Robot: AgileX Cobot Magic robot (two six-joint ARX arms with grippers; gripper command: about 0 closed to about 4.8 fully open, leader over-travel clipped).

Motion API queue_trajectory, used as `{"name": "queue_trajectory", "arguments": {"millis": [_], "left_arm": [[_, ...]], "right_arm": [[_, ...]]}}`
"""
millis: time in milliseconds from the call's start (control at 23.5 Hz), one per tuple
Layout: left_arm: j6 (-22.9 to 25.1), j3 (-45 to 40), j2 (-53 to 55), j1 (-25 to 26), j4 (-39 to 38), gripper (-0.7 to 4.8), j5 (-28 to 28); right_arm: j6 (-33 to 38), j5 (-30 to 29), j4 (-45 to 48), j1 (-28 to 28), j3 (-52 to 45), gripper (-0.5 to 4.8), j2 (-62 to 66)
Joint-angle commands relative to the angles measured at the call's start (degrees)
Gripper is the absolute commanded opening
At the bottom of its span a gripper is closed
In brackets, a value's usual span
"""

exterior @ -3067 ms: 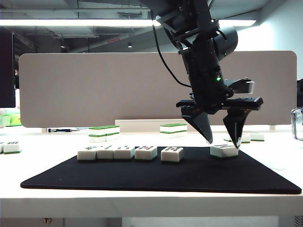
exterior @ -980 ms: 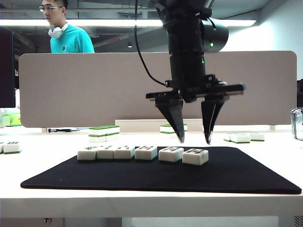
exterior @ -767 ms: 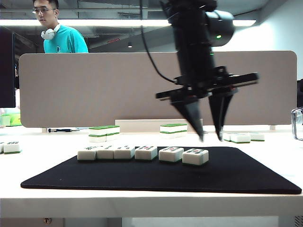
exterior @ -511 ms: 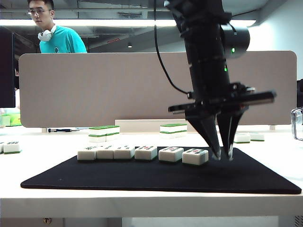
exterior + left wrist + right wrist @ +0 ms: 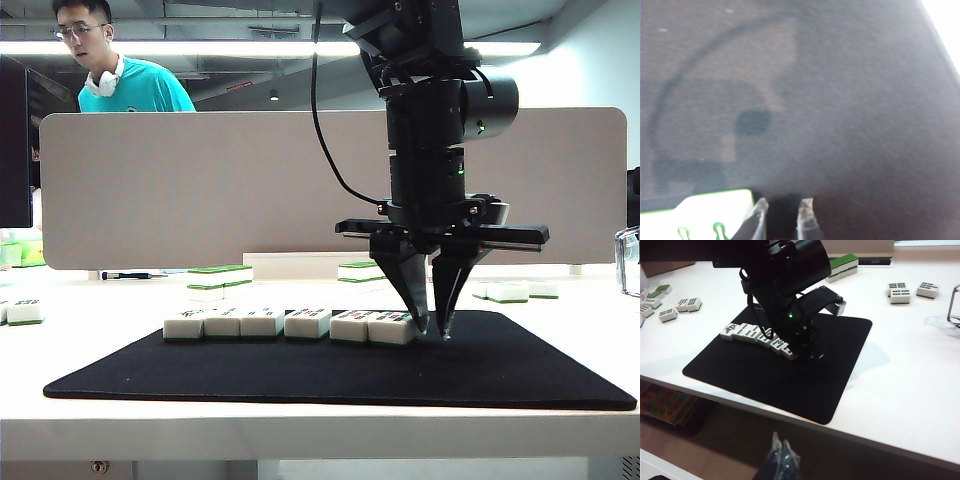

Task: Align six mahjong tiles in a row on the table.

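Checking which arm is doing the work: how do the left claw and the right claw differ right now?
The left claw is down on the black mat, fingers close together beside the end tile of the row, gripping nothing. The right claw hangs off the table's front edge, shut. Both are empty.

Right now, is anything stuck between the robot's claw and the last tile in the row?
No. The left claw, nearly shut, sits right beside the end tile on the black mat, nothing visible between.

6 mahjong tiles (image 5: 290, 323) are sitting in a row on the mat (image 5: 340, 372), which is lying on the worktop (image 5: 300, 425); the left hand (image 5: 430, 329) is touching down at the row's right end.
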Motion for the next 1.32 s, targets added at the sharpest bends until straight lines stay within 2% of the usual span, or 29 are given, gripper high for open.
{"name": "queue_trajectory", "arguments": {"millis": [43,170,469,554,682,767,852,1022,1193,1321], "left_arm": [[-2.97,0.17,-0.17,0.44,0.66,0.82,-1.46],[-5.51,0.17,-0.17,0.57,0.57,0.82,-4.5],[-5.46,0.17,-0.17,2.64,-0.9,0.83,-5.29],[-4.44,0.17,-0.17,3.43,-1.51,0.83,-5.27],[1.81,0.22,-1.49,2.36,-0.7,0.83,-5.11],[2.21,0.22,-2.49,0.98,-0.74,0.83,-4.96],[3.78,0.22,-3.8,0.0,-3.5,0.83,-4.87],[1.51,0.22,-8.0,2.84,-18.05,0.82,-6.4],[2.19,0.15,-14.05,5.6,-19.28,0.79,-6.05],[5.4,0.17,-19.85,6.34,-19.3,0.79,-6.12]], "right_arm": [[-0.11,-0.07,0.68,0.07,0.2,-0.01,-0.68],[-0.11,-0.07,0.63,0.07,0.2,-0.01,-0.68],[-0.13,-0.04,-0.81,0.07,0.2,-0.01,-0.68],[-0.13,-0.04,-0.15,0.07,0.2,-0.01,-0.68],[-0.13,0.0,-0.09,0.07,0.2,-0.01,-0.68],[-0.13,0.15,-0.09,0.07,0.2,-0.01,-0.68],[-0.13,0.13,-0.09,0.07,0.2,-0.01,-0.68],[-0.13,0.13,-0.09,0.07,0.2,-0.01,-0.68],[-0.11,-0.07,-0.15,0.09,0.2,-0.01,-0.68],[-0.11,-0.07,-0.07,0.07,0.2,-0.01,-0.68]]}}
